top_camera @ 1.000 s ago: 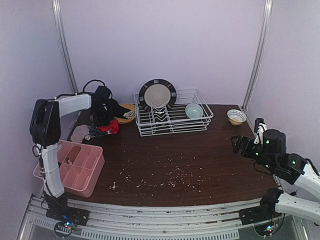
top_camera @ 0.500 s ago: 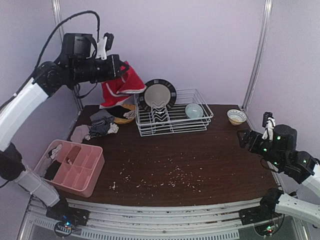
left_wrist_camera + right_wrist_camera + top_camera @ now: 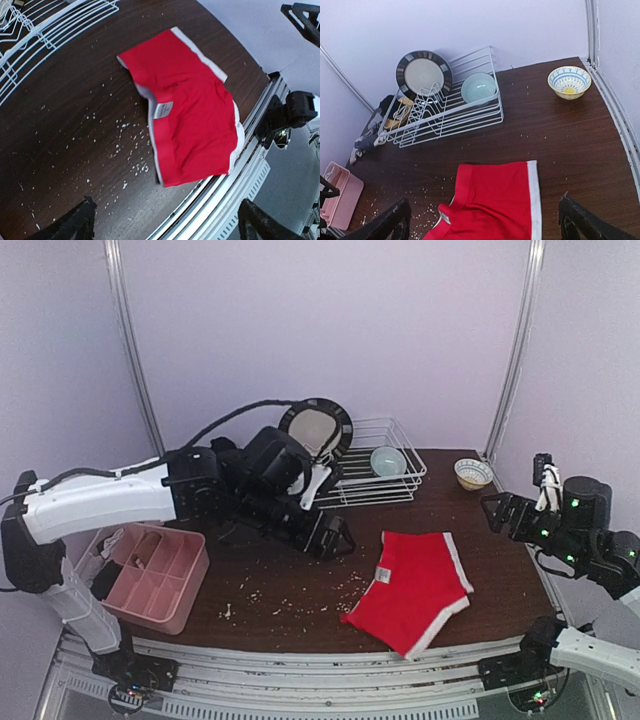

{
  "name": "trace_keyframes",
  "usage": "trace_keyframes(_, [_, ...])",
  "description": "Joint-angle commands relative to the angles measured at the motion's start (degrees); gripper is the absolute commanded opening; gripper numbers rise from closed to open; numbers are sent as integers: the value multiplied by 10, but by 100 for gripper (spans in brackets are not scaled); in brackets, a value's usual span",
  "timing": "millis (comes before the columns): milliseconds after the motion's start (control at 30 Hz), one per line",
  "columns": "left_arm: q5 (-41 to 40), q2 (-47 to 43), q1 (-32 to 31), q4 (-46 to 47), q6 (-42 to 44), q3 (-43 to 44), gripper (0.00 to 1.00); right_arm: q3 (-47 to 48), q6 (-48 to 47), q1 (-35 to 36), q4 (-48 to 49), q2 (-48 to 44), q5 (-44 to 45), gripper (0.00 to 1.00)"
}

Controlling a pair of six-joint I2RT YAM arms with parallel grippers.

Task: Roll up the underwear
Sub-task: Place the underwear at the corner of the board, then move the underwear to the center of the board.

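A dark brown desk [image 3: 500,550] fills the space in front of pale walls. The left arm [image 3: 100,505] stretches low across it from the left side toward the middle. Its end effector [image 3: 167,202] hangs above the desk with its fingers spread wide and nothing between them. The right arm [image 3: 590,550] is raised over the right edge of the desk. Its end effector [image 3: 485,202] is also spread wide and empty, and it is aimed toward the middle of the desk.

A white wire dish rack [image 3: 395,485] stands at the back of the desk. A pink tray [image 3: 175,585] with several compartments sits at the front left corner.

The red underwear [image 3: 420,575] lies spread out flat on the front right part of the desk, just right of the left end effector and apart from it. It has a white waistband, and its nearest corner reaches the front edge of the desk.

A dark-rimmed plate [image 3: 423,75] stands upright in the rack, with a pale green bowl [image 3: 478,88] beside it in the same rack. More underwear, dark and striped [image 3: 365,142], lies in a heap by the left end of the rack. A small patterned bowl [image 3: 473,473] sits at the back right corner.

A white label [image 3: 162,110] shows at the inner edge of the red underwear. Pale crumbs [image 3: 350,590] are scattered over the middle of the desk.
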Motion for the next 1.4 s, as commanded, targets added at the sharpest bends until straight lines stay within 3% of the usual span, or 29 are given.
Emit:
trace_keyframes(0, [-58, -87, -6, 36, -19, -63, 98, -13, -13, -1, -26, 34, -94, 96])
trace_keyframes(133, [-127, -156, -6, 80, -50, -205, 97, -32, -1, 34, 18, 88, -185, 87])
trace_keyframes(300, [-143, -206, -7, 135, -114, -345, 94, 15, -20, 283, 5, 238, -12, 85])
trace_keyframes(467, [-164, -265, -6, 158, -153, -421, 91, 110, -7, 410, -1, 466, 55, 81])
trace_keyframes(667, [-174, -305, -6, 143, -159, -447, 90, 179, 8, 429, 8, 620, 43, 71])
trace_keyframes(800, [-170, -307, -7, 145, -163, -461, 90, 199, 28, 429, 10, 684, 37, 65])
trace_keyframes(1000, [-149, -289, -7, 151, -169, -467, 89, 215, 60, 429, 13, 750, -3, 48])
trace_keyframes(1233, [-132, -276, -6, 177, -175, -482, 88, 195, 82, 443, 11, 724, -6, 58])
trace_keyframes(1367, [-127, -264, -6, 186, -173, -482, 88, 184, 94, 447, -8, 735, 7, 54])
